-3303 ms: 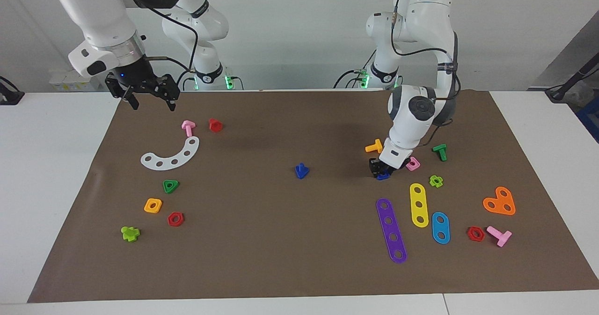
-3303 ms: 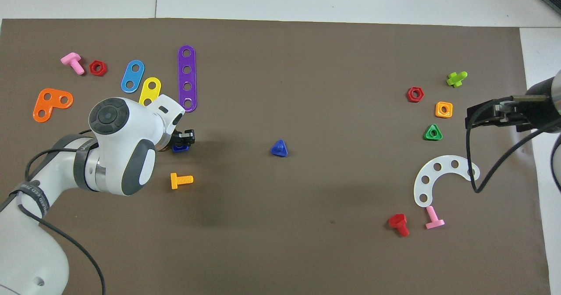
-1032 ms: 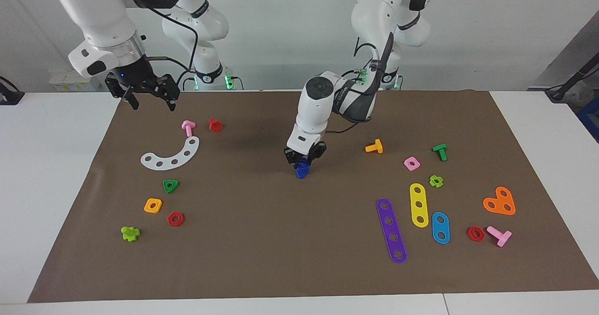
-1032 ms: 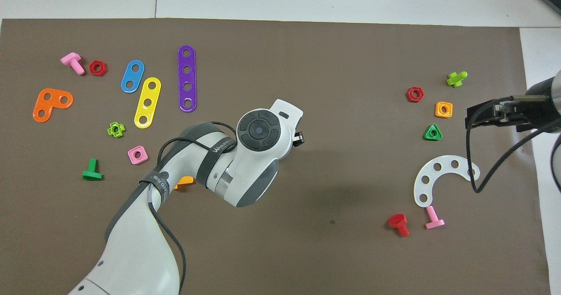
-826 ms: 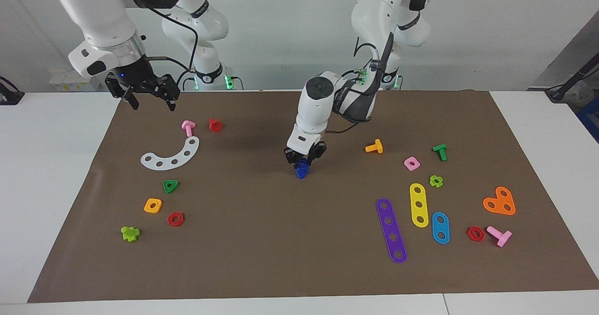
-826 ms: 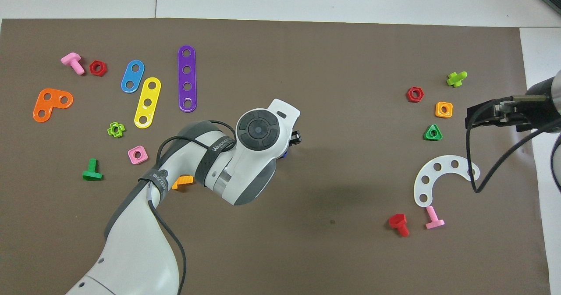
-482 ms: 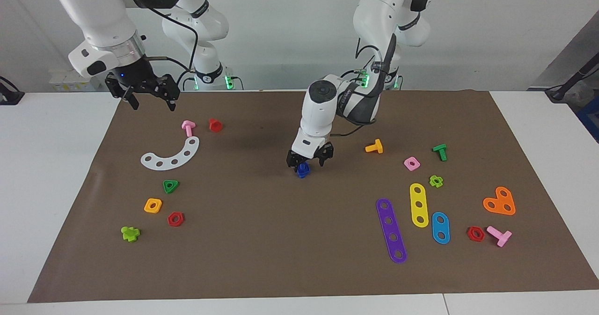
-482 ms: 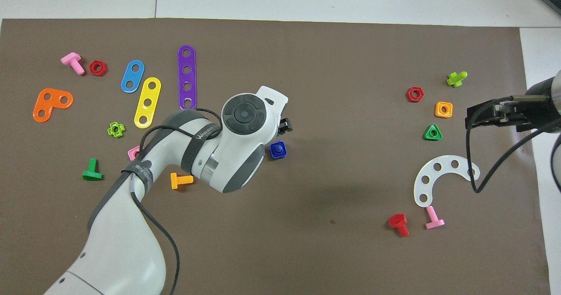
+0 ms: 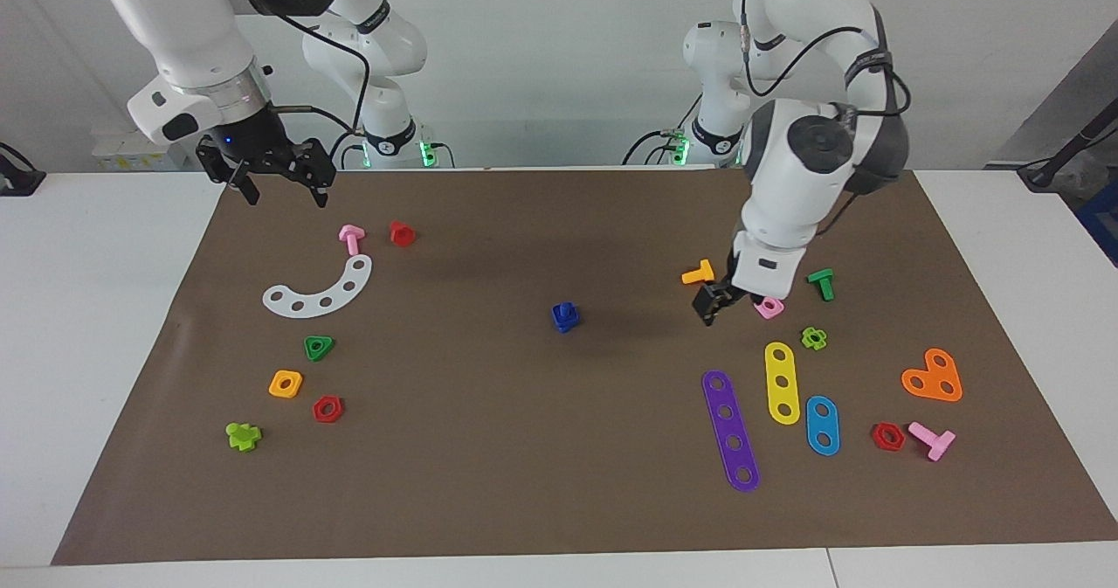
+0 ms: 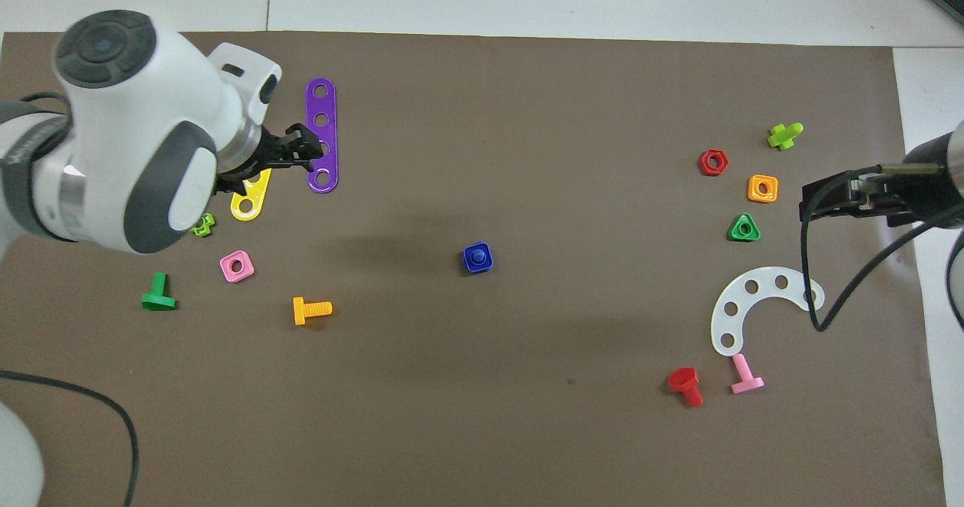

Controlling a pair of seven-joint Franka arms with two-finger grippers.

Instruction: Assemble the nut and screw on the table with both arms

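Released a second ago and left at mid-counter [image 9: 131, 518]: blue nut [image 9: 566, 317] seated over the screw [image 10: 477, 256], shaft tip showing through the hole — assembly apparently done. Left claw [image 9: 718, 301] withdrawn, now raised well clear toward its own end, above the purple and yellow strips, fingers spread, empty. Left arm bent, wrist angled down. Right claw [image 9: 272, 174] waiting, open, empty, over the counter's edge.

Both end effectors [image 9: 714, 305] [image 9: 278, 179] open, raised
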